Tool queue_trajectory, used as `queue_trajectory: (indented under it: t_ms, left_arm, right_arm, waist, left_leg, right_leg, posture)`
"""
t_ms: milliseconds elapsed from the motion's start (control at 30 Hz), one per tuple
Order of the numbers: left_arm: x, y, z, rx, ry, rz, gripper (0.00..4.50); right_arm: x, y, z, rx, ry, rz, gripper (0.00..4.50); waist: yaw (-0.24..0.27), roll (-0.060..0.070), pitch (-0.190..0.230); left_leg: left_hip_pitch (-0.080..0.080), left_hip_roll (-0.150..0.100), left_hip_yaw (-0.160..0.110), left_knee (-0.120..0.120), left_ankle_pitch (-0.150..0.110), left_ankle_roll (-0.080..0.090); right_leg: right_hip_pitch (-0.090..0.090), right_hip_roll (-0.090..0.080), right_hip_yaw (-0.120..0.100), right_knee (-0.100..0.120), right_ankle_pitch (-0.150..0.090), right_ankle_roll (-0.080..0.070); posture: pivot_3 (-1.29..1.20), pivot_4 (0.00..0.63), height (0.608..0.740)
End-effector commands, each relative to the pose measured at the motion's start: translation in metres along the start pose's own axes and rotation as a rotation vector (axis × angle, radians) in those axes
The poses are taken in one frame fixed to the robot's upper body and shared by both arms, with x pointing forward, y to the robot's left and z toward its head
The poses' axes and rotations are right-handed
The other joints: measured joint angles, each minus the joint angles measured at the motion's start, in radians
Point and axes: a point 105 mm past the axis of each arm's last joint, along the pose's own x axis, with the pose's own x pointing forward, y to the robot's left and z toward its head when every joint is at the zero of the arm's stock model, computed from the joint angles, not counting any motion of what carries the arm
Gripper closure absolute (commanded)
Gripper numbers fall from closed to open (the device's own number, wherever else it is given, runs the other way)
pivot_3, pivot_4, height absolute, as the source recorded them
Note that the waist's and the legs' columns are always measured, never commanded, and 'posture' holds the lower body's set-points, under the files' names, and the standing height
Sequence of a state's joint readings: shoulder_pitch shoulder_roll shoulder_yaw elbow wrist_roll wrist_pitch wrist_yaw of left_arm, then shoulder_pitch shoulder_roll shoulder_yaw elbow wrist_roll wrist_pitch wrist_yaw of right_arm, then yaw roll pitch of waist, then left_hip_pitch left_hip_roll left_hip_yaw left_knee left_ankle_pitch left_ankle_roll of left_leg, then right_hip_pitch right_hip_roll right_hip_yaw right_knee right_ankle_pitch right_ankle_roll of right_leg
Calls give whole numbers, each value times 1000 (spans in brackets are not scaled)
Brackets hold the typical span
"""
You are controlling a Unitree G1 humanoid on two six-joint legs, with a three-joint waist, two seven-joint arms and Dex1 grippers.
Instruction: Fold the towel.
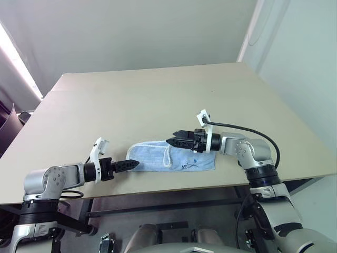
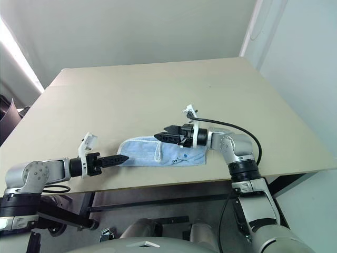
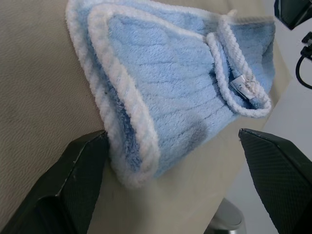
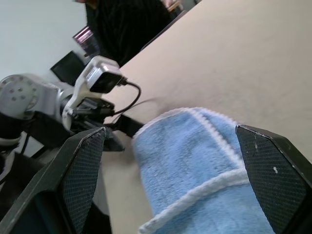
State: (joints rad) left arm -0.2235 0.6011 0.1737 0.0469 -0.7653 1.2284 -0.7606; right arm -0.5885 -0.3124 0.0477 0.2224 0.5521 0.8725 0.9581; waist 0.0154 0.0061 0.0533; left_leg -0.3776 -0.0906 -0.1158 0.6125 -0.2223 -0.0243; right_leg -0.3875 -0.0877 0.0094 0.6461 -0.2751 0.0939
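Lying folded, light blue towel (image 1: 174, 157), white-trimmed.

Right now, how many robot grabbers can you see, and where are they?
2. The left gripper is at the towel's left end on the table; the right gripper is over its middle.

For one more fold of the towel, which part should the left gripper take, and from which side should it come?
Probably the rounded end of the towel nearest the left gripper, coming in low from the robot's left along the table. There the white-trimmed layers lie stacked in a thick lip, and the open fingers already stand on either side of it. The right gripper, also open, hovers above the towel.
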Motion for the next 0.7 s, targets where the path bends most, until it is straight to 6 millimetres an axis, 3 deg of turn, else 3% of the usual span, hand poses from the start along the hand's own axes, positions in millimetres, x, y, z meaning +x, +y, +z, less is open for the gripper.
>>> queue_trajectory:
  t_ms: [33,333,533,700]
  left_arm:
    - [12,-4,-9,-5,47,-36,1291]
    - [-1,-6,4,27,-30,-56,4478]
    - [-33,17,12,37,-61,87,4478]
    - [-98,40,35,55,-176,242,4478]
  right_arm:
    - [-2,1,16,-41,-45,-8,0]
    - [-2,-5,14,-40,-46,-39,0]
    - [-10,-2,18,-42,-80,-18,0]
    - [-23,0,16,-35,-83,-3,0]
  waist:
    - [-2,0,0]
    - [-7,-1,0]
    - [-25,-1,0]
    - [-37,-2,1]
  left_leg:
    - [0,0,0,0,0,0]
    - [-16,1,0,-2,2,3]
    - [-15,1,0,-1,2,3]
    - [-15,2,1,-4,2,3]
  right_leg:
    - [-1,0,0,0,0,0]
    - [-16,2,1,2,3,1]
    - [-16,3,2,1,2,-3]
    - [-18,4,3,1,2,-3]
  posture:
    - [0,0,740]
    - [0,0,740]
    - [0,0,740]
    - [0,0,740]
